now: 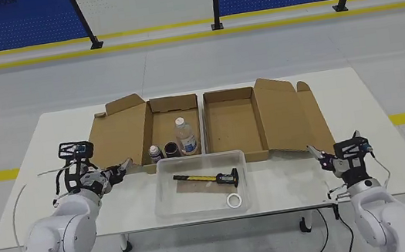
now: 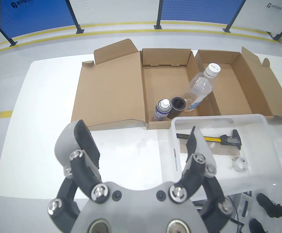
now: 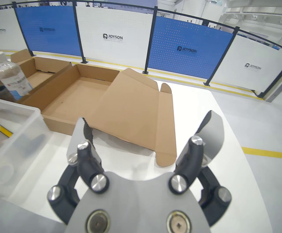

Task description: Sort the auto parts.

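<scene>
Left wrist: hand (image 2: 137,126) agape, empty.

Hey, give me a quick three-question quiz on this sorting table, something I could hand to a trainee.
1. True or false: the caliper lies inside the clear tray.
2. Where is the clear bottle? A) in the cardboard box with the spray can; B) in the clear tray; C) on the floor.
3. Fill in the blank: the left hand and the right hand are both ___ and hold nothing.

Key: 1 true; 2 A; 3 open.
</scene>
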`<state>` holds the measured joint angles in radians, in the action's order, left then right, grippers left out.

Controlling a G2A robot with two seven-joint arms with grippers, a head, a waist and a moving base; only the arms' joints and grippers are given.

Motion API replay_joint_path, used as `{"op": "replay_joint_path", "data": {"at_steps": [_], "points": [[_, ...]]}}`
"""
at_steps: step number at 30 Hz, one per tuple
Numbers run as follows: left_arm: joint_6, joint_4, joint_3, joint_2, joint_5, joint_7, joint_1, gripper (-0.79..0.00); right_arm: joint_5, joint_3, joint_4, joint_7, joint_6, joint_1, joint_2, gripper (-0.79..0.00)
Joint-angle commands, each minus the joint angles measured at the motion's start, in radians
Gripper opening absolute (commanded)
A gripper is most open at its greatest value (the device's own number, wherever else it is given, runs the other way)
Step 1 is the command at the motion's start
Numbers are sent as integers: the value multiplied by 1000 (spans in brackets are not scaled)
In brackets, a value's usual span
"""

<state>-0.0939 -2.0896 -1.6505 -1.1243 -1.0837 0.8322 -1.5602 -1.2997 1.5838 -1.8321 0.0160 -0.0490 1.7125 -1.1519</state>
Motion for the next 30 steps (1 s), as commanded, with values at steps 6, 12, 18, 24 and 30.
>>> {"op": "replay_joint_path", "data": {"at_steps": [6, 12, 18, 24, 30], "points": [[0, 0, 0, 0, 0, 0, 0, 0, -73, -61, -110, 102, -118, -50, 3, 0], [0, 0, 0, 0, 0, 0, 0, 0, -133, -140, -207, 300, -305, -123, 9, 0], [0, 0, 0, 0, 0, 0, 0, 0, -102, -209, -250, 505, -482, -220, 14, 0], [0, 0, 0, 0, 0, 0, 0, 0, -75, -288, -212, 656, -634, -295, 18, 0], [0, 0, 0, 0, 0, 0, 0, 0, -93, -329, -177, 700, -723, -325, 24, 0]]}}
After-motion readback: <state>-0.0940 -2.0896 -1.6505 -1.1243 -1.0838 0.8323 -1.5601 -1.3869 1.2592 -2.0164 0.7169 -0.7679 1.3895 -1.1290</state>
